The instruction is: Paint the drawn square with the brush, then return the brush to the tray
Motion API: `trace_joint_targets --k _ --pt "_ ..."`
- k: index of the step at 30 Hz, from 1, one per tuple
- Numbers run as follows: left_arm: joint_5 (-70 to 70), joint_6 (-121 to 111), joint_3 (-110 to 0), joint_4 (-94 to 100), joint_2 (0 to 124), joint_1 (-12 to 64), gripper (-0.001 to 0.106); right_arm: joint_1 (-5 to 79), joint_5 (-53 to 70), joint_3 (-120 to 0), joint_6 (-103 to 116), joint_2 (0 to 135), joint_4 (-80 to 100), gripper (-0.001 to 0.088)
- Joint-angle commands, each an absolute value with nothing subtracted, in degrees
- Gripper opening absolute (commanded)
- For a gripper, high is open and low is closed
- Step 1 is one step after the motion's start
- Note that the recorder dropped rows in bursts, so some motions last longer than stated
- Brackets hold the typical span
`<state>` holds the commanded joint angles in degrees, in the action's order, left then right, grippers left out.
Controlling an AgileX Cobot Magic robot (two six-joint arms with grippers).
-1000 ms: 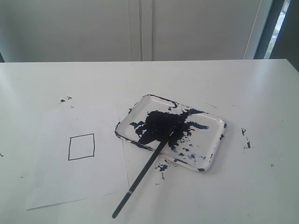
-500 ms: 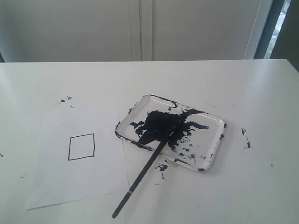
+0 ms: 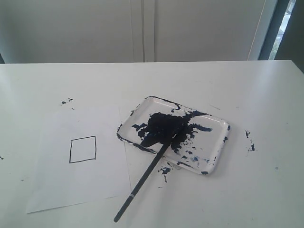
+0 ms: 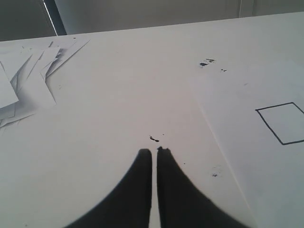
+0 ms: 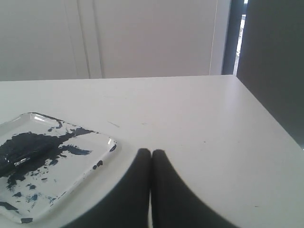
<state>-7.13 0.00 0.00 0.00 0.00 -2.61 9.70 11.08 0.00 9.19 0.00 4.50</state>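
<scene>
Left gripper (image 4: 154,151): fingers drawn nearly together, only a thin slit between them, nothing held; it hangs over bare table (image 4: 104,123). A small dark fleck sits on the table just beyond its fingertips. The drawn square (image 4: 283,122) lies ahead of this gripper and off to the side toward the middle of the table, well apart from the fingertips; it is a thin black outline, white inside, on a paper sheet (image 4: 237,109). Off to the other side of the same gripper, farther out, a loose fan of white sheets (image 4: 23,80). Right gripper (image 5: 151,152): fingers pressed together, empty. The tray (image 5: 107,142) lies ahead of it and to the side facing the left arm, near the fingertips but not touching, with a heavy blue-black blotch in its middle and smears along the rim. Neither gripper appears in the exterior view. The brush (image 3: 147,178) has its tip end in the tray's paint blotch, its shaft crossing the tray's rim, and its handle end down on the table just beside the paper's corner. Neither gripper touches the brush. Paint splatters (image 3: 250,142) dot the table beside the tray.
</scene>
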Motion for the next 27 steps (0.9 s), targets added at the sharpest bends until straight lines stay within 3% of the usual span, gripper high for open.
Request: trace_joint_targets --k 14,20,27 --pt "-2.6 -0.5 0.0 0.0 0.0 -2.6 0.011 9.7 3.3 0.0 9.3 0.0 4.7 0.0" --pt "-0.9 -16.7 0.0 -0.6 0.0 -2.6 0.011 9.7 0.4 0.0 24.3 0.0 0.0 0.0" --pt "6.7 -24.3 0.0 -0.6 0.0 -2.6 0.011 9.7 -10.8 0.0 25.7 0.0 0.0 0.0"
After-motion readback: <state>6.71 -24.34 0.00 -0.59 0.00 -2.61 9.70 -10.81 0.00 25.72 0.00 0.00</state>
